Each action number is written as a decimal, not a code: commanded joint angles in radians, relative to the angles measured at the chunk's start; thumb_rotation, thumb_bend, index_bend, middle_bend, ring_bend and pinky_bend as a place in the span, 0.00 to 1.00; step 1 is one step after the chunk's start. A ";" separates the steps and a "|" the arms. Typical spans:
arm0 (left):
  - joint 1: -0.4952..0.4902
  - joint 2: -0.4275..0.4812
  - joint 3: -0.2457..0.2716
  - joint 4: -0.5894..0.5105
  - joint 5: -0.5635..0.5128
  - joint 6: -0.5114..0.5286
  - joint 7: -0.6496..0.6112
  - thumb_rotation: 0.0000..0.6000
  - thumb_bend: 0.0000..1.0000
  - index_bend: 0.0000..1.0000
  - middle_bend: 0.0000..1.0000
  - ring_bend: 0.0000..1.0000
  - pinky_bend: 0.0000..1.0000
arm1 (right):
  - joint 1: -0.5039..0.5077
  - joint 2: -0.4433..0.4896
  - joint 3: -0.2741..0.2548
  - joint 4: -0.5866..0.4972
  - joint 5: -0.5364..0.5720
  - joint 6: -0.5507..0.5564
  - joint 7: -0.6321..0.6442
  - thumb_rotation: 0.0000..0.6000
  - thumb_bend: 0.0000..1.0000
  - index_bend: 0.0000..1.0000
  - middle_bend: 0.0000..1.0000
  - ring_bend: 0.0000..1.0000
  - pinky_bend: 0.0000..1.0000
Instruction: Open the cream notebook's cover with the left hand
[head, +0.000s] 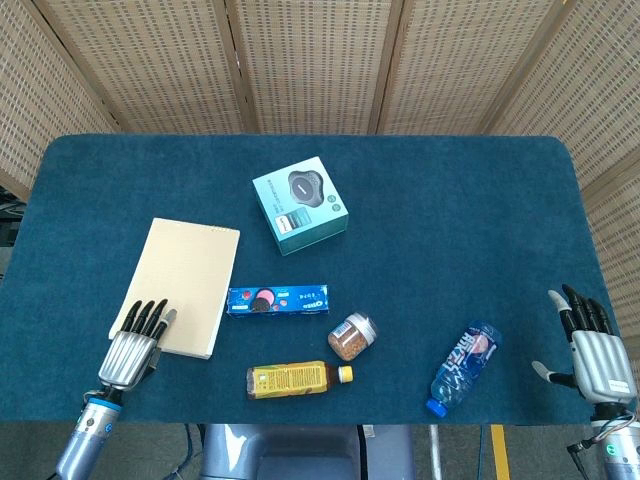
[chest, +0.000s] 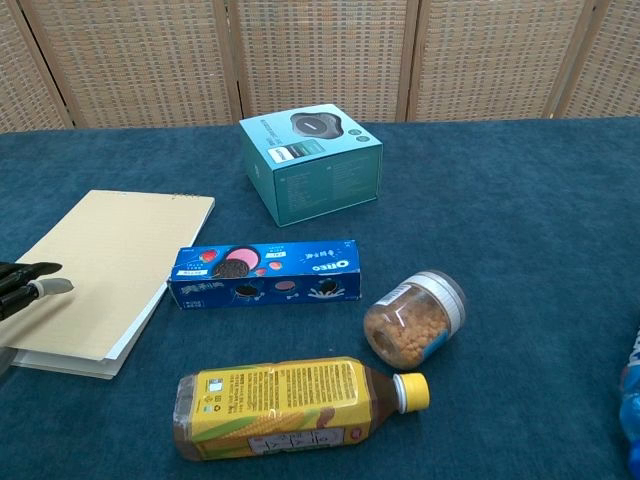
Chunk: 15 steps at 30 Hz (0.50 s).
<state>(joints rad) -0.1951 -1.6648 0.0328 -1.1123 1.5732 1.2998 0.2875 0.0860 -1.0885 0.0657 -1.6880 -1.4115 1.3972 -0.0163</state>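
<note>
The left hand and the water bottle are cut off — only slivers show in the chest view.

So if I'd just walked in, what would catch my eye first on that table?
Probably the teal box with a dark gadget pictured on top, standing near the middle of the blue table. Then the cream notebook lying closed at the left, with the robot's left hand at its near corner, fingers spread. Snacks and drinks lie along the front, and the right hand waits open at the far right.
</note>
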 joint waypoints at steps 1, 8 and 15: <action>-0.008 0.003 -0.009 -0.015 -0.011 -0.008 0.014 1.00 0.65 0.01 0.00 0.00 0.00 | 0.000 0.000 0.000 0.000 0.000 0.000 0.001 1.00 0.05 0.03 0.00 0.00 0.00; -0.023 -0.005 -0.028 -0.013 -0.025 -0.005 0.025 1.00 0.66 0.01 0.00 0.00 0.00 | 0.000 0.000 0.000 0.000 0.000 0.000 0.005 1.00 0.05 0.03 0.00 0.00 0.00; -0.048 0.007 -0.066 -0.034 -0.048 -0.006 0.034 1.00 0.66 0.01 0.00 0.00 0.00 | -0.001 0.001 0.001 0.000 0.001 -0.001 0.007 1.00 0.05 0.03 0.00 0.00 0.00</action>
<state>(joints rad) -0.2403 -1.6611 -0.0294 -1.1428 1.5280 1.2944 0.3199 0.0854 -1.0873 0.0663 -1.6882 -1.4106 1.3966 -0.0091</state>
